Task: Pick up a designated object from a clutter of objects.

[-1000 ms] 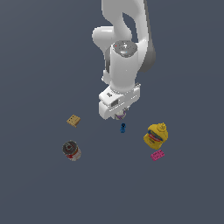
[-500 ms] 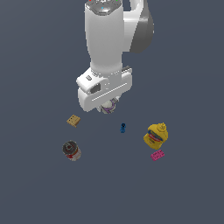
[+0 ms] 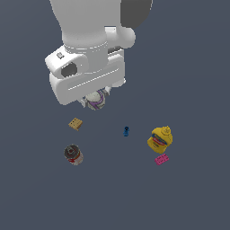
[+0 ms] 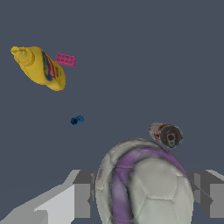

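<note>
Wrist view shows the claw pinching the white ball with purple stripes, one finger pressed to each side. Exterior view has that ball lifted clear above the bench. Below lie the waffle block, the can, the blue piece, the yellow bottle and the pink brick just beside it.

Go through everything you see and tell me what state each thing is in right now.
hand: shut on the ball
ball: held off the floor
yellow bottle: standing upright
pink brick: flat, beside the bottle
blue piece: apart, untouched
can: standing upright
waffle block: lying flat
</note>
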You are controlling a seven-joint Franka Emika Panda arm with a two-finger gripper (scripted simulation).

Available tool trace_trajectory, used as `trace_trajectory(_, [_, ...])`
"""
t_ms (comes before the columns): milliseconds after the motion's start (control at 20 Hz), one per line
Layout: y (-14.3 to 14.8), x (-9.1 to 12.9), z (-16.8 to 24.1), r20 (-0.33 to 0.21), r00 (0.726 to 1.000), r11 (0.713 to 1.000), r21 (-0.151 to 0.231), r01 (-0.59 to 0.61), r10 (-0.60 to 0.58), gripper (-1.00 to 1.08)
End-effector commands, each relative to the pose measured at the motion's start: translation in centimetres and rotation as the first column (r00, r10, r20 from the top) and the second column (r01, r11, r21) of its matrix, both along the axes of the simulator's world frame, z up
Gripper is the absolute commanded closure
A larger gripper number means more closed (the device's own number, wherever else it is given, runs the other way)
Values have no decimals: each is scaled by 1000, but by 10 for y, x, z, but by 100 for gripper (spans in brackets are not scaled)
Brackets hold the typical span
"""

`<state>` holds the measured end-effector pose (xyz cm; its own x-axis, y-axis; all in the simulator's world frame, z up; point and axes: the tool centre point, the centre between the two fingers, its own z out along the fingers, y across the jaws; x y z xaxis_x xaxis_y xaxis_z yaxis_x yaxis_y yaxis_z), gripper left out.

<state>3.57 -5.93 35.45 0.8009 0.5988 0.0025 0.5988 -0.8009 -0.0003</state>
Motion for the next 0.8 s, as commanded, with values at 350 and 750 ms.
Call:
trace_trajectory(350, [-20, 16, 36, -2, 1000, 1000, -2, 0, 0, 108])
trace_trajectory(750, [-24, 20, 42, -2, 1000, 1000, -2, 0, 0, 108])
